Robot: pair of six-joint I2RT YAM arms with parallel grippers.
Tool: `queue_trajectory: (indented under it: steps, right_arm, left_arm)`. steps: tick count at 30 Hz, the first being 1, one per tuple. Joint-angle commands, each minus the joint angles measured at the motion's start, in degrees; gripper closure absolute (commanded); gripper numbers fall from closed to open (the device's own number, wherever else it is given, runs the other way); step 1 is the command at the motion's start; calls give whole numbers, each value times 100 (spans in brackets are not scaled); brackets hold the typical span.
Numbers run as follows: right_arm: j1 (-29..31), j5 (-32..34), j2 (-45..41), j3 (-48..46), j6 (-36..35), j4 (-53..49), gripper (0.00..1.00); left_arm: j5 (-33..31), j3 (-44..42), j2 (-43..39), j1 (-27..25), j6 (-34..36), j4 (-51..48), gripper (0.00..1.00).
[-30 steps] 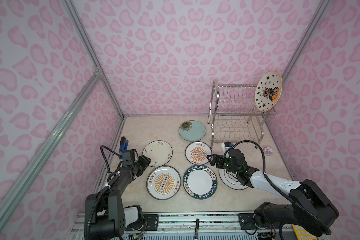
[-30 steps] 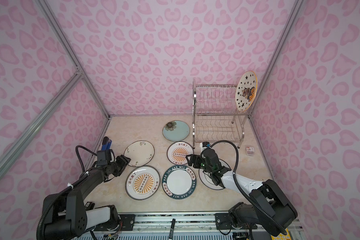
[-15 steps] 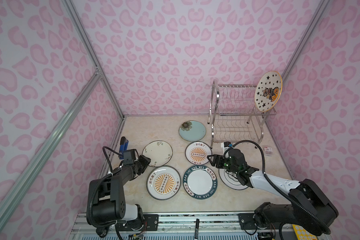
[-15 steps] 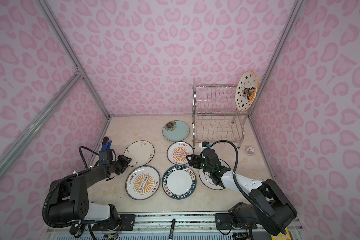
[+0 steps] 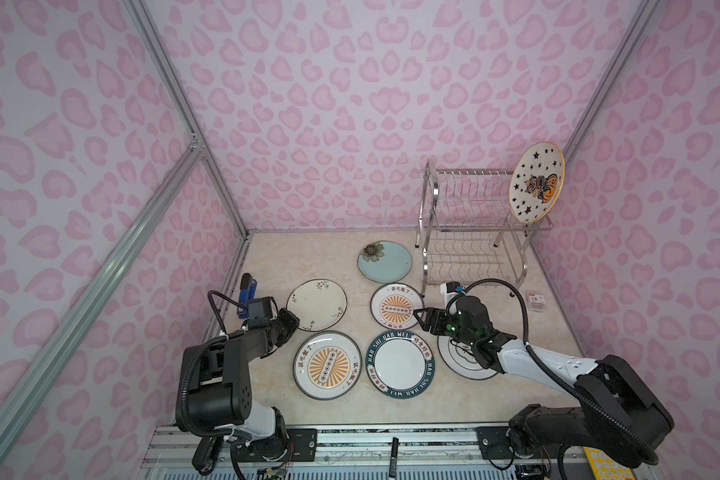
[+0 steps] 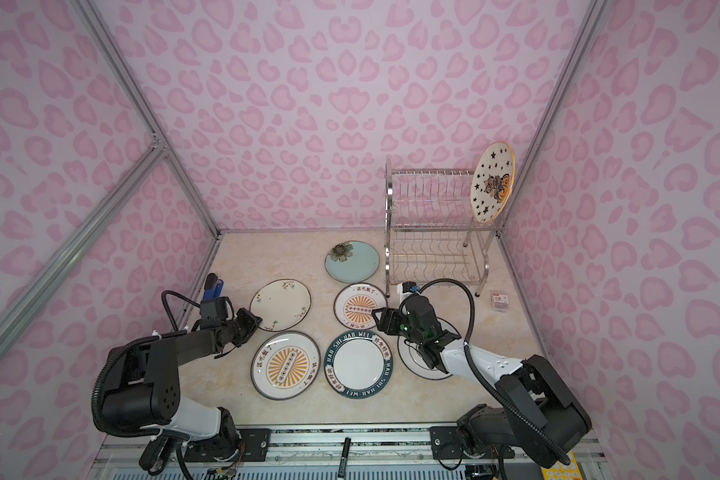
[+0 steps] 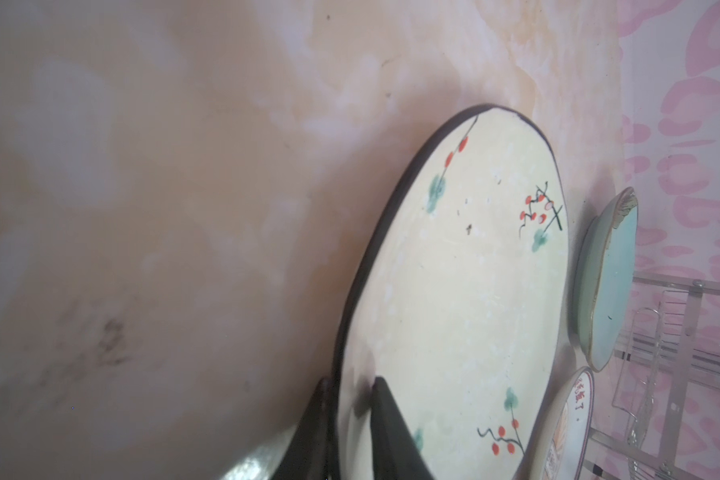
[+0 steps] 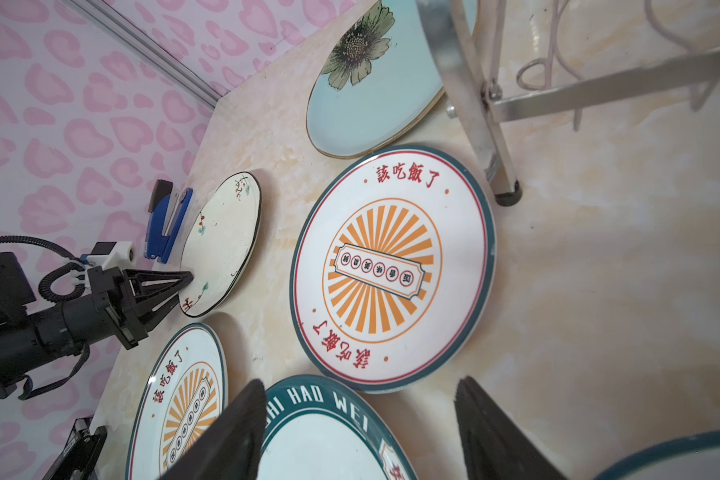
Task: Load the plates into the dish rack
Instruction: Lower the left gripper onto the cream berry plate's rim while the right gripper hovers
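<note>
The chrome wire dish rack [image 5: 474, 227] stands at the counter's [image 5: 308, 257] 1 o'clock corner, with two tiers of slotted dividers between looped tube frames. Its upper tier holds the glossy, orange-rimmed star-and-cat plate [image 5: 536, 183], upright at the right end.

The other six plates lie flat on the marbled beige counter. At 9 o'clock is the cream floral plate [image 7: 474, 291], speckled and dark-rimmed. The left fingers [image 7: 387, 428] are closed on its 8 o'clock edge, one on the face and one outside the rim.

The near sunburst plate [image 5: 327, 365] lies at 8 o'clock, the centre sunburst plate [image 5: 396, 309] in the middle, the pale blue flower plate [image 5: 385, 262] at 12 and the dark-teal lettered plate [image 5: 400, 363] at 6.

The right fingers [image 8: 233, 436] stand wide apart, holding nothing, over the centre sunburst plate's 4 o'clock rim. The white emblem plate [image 5: 454, 361] lies at 4 o'clock, partly under that arm.
</note>
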Motion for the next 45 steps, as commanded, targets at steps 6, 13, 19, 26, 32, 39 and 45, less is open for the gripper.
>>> queue_trajectory:
  steps: [6,13,19,26,32,39,45]
  right_arm:
    - [4,-84,87,65,-33,149,30]
    - [13,-93,13,20,-31,144,30]
    - [5,61,-76,86,-224,-104,30]
    - [-1,11,-77,148,-191,-63,32]
    - [48,-110,41,153,-99,115,33]
    - [126,-93,167,221,-83,142,33]
    - [177,-111,246,302,-65,172,33]
  left_arm:
    - [-228,31,-12,-5,150,-460,88]
    - [-313,194,-125,1,309,-724,94]
    - [-159,337,-207,-3,441,-910,96]
    - [-34,409,-421,-5,467,-973,96]
    - [290,446,-691,-3,509,-975,96]
    - [583,538,-949,-3,529,-1040,96]
    - [923,603,-970,2,507,-884,96]
